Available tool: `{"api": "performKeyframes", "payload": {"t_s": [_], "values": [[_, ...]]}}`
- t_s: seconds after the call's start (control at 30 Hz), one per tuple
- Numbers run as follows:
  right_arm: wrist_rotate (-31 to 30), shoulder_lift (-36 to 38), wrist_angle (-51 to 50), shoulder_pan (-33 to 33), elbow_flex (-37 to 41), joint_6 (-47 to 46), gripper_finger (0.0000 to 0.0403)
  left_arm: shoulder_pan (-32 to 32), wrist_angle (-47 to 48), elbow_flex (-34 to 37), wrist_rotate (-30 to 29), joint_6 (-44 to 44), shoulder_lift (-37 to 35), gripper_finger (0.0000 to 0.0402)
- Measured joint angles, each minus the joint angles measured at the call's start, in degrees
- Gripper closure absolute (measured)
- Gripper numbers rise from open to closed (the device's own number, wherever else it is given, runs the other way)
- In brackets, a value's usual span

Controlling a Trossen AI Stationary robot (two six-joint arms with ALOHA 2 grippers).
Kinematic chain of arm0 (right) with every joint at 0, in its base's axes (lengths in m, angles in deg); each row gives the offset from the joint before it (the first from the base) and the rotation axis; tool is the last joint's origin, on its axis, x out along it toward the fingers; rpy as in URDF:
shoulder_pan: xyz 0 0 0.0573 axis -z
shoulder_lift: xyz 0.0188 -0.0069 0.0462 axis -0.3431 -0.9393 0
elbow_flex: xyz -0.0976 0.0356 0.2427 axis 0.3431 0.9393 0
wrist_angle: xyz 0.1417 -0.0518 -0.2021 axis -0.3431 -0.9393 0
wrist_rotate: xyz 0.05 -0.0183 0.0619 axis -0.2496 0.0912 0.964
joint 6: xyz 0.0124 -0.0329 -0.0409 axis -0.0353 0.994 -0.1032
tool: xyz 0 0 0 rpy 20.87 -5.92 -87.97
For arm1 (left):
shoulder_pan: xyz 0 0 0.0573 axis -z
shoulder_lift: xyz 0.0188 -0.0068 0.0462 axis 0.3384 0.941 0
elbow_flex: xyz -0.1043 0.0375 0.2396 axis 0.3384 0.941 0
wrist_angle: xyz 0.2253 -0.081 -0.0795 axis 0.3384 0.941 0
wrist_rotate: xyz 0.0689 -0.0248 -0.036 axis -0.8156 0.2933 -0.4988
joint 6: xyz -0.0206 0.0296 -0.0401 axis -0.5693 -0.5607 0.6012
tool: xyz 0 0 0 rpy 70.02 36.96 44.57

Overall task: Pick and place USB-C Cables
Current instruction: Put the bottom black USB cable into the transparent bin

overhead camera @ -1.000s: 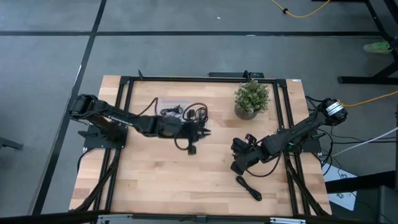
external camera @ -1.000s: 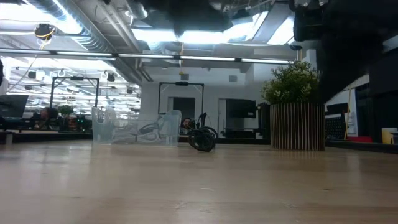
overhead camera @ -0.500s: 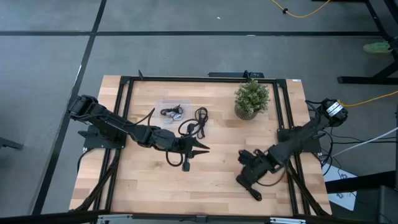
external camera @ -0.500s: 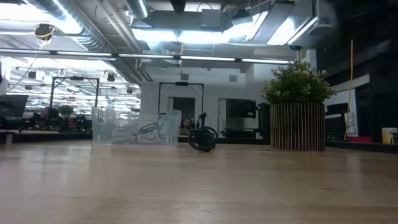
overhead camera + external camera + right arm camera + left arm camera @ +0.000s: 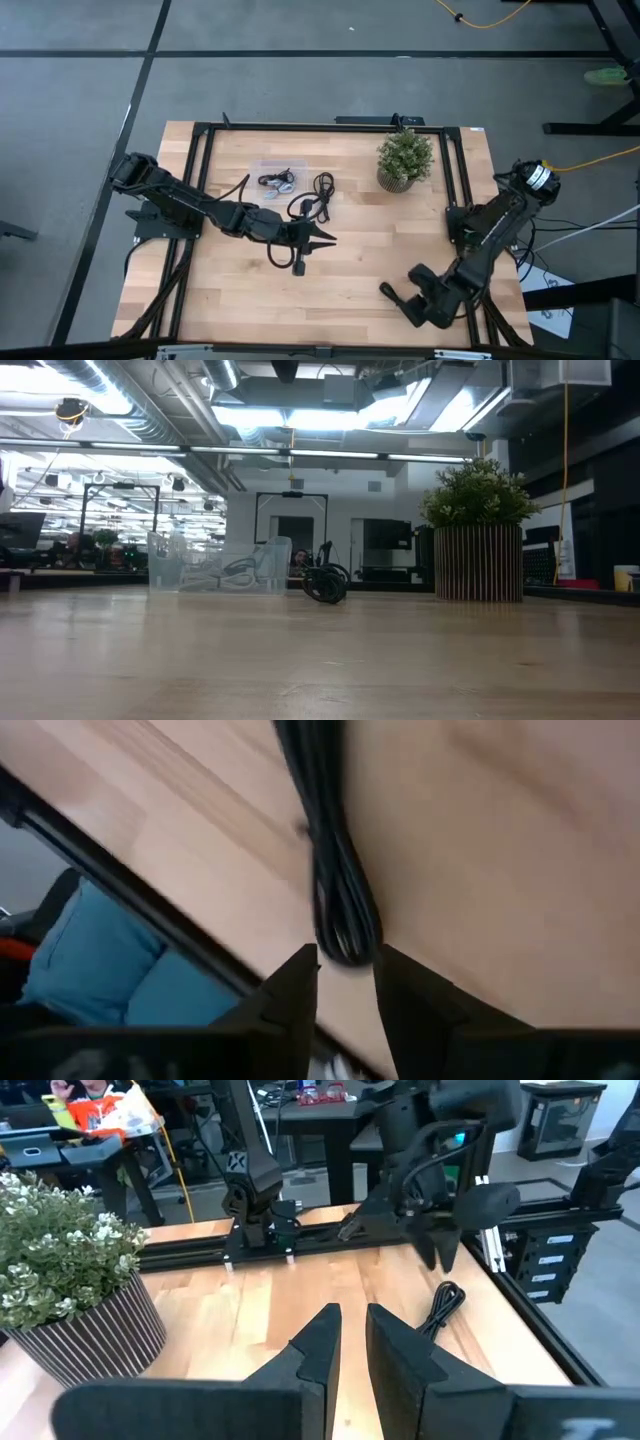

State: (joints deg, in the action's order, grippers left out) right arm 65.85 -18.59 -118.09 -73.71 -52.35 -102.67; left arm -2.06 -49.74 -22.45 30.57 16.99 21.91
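At the table's five o'clock corner, the right gripper [image 5: 415,305] is hovering low over a bundled black USB-C cable [image 5: 398,301] that is lying on the bare wood near the front edge. In the right wrist view its fingers [image 5: 290,995] are standing slightly apart, released, with the looped end of that cable [image 5: 335,870] showing just beyond the gap and nothing pinched between them.

Toward the middle of the table, the left gripper [image 5: 322,238] is pointing at three o'clock, its two fingers [image 5: 318,1345] nearly together with only a narrow slit between them, gripping nothing. A dark cable loop [image 5: 290,255] is hanging or lying just under the left arm's wrist; I cannot tell whether it is a task cable or the arm's own wiring.

Farther back, at about twelve o'clock, a loose black coiled cable [image 5: 318,190] is lying on the wood just beside a clear plastic box [image 5: 258,168], and inside that box more cables [image 5: 276,181] are resting. At one o'clock a potted plant [image 5: 404,160] is standing upright, well apart from both grippers.
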Motion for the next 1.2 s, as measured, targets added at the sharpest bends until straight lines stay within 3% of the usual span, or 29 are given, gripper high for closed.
{"api": "performKeyframes", "payload": {"t_s": [0.13, 0.33, 0.5, 0.7, 0.9, 1.2], "values": [[4.6, -0.3, -0.6, -2.9, 0.0, -8.7, 0.0297, 0.0, 0.1, 0.0, 0.0, 0.0, 0.0, 0.0356], [4.9, -3.1, -3.0, -5.1, 0.0, -17.7, 0.0297, 0.0, 0.1, 0.0, 0.0, 0.0, 0.0, 0.0356], [9.8, -7.8, -1.2, -4.9, 0.0, -19.5, 0.0297, -0.1, 0.1, 0.0, -0.1, -0.1, 0.0, 0.0356], [10.0, -11.9, 4.5, -2.2, 0.0, -19.1, 0.0297, -0.1, 0.3, 0.0, -0.1, -0.5, 0.0, 0.0356], [10.6, -14.2, 9.3, 3.8, -0.1, -10.1, 0.0297, -0.1, 1.3, 0.0, -0.1, -0.5, 0.0, 0.0356], [0.5, -14.6, 12.5, 17.6, -0.2, 9.8, 0.0297, -0.1, 5.9, 0.0, -0.1, -0.4, 0.0, 0.0356]]}}
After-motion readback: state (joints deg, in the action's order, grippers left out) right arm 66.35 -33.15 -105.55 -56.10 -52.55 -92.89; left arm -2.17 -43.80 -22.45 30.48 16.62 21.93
